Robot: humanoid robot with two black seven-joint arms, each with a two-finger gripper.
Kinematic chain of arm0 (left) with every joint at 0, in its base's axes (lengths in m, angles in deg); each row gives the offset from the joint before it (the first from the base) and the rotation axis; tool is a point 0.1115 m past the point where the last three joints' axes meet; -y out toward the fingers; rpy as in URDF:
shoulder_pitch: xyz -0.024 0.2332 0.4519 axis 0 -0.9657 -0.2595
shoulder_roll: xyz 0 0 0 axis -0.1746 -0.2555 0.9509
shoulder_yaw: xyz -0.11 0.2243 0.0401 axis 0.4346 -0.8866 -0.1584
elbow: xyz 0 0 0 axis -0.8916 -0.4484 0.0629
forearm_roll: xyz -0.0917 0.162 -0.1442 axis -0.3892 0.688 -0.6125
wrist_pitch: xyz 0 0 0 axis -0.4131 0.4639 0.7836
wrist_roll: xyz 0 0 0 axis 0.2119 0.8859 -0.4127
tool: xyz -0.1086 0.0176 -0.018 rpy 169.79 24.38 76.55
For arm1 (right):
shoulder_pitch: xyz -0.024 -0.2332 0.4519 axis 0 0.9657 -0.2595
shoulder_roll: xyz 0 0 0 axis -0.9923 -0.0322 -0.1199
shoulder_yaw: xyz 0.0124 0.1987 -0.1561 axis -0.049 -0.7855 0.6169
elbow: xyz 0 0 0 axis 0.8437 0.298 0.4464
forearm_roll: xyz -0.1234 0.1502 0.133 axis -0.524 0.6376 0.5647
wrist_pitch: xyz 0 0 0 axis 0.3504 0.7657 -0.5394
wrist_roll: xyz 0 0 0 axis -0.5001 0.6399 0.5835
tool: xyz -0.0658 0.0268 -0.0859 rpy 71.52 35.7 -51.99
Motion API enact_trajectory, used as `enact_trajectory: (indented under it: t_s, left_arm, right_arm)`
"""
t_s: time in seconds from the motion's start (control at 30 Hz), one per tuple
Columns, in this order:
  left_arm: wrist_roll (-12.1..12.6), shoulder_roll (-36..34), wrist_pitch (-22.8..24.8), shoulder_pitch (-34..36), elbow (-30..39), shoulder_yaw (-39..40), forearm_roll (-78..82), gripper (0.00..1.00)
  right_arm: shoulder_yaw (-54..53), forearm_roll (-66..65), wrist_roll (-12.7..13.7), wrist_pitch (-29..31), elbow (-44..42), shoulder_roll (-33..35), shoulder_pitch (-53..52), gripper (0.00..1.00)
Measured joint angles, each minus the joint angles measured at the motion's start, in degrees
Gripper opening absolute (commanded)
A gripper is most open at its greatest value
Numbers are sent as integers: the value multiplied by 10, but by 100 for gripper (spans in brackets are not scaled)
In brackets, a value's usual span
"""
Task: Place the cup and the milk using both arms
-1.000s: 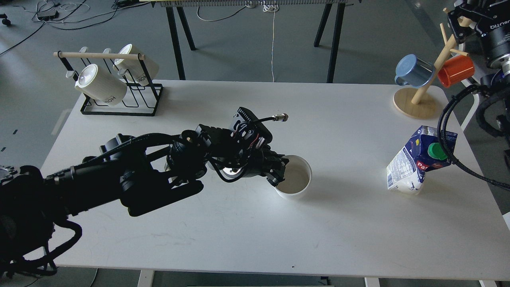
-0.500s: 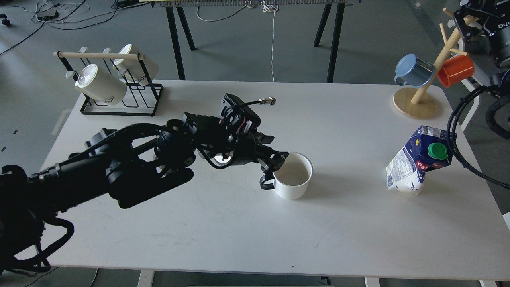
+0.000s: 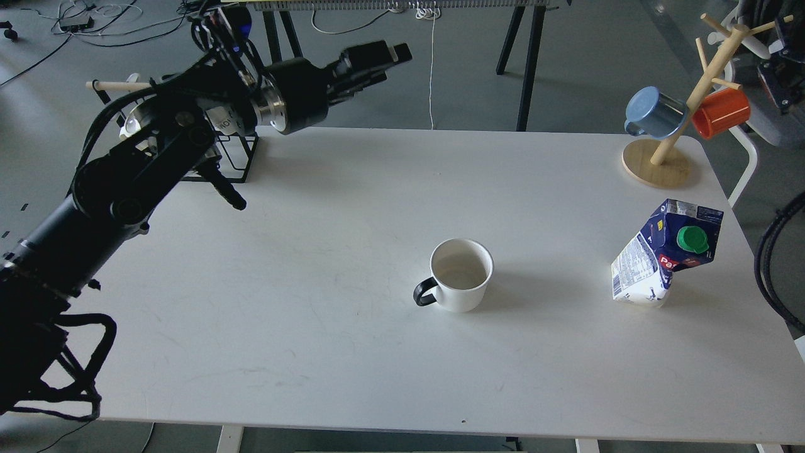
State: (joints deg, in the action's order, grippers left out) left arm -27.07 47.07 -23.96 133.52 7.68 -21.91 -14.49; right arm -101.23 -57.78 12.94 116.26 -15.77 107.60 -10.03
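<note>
The cup (image 3: 462, 275) and milk (image 3: 661, 253) both stand on the table (image 3: 314, 314), so the left gripper (image 3: 393, 53), raised and holding nothing, though I cannot tell if it is open, should keep well clear.

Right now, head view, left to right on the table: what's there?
Black mug rack → white cup with its black handle on the left → dented milk carton → wooden mug tree holding a blue mug and an orange mug.

A blue metal mug (image 3: 654, 112) and an orange mug (image 3: 721, 112) are hung on a wooden mug tree (image 3: 666, 148). Cream mugs (image 3: 135, 119) are held in a black wire rack (image 3: 242, 151) at the white table's (image 3: 314, 352) far left corner.
</note>
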Motion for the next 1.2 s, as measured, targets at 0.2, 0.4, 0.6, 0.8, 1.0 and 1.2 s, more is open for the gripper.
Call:
enact_trajectory:
  t_s: [0.2,0.4,0.6,0.8,1.0,1.2]
  left_arm:
    - [-3,8,-25,-2,-46,16,-266,99]
    - [-4,13,-29,-1,-120,37,-457,100]
    - [4,9,-27,-3,-181,54,-577,100]
    - [5,4,-25,-6,-193,55,-640,100]
    - [2,6,-27,-6,-194,55,-645,100]
    - [1,4,-28,-8,-201,56,-645,100]
  right_arm:
    - [-67,6,-6,0,69,4,157,99]
    - [-154,8,-16,0,157,2,328,98]
    - [-181,24,-16,0,204,-27,467,98]
    - [-144,23,-11,0,211,-90,521,98]
    - [-82,6,-12,0,210,-164,504,94]
    - [-37,-32,-14,0,181,-216,438,92]
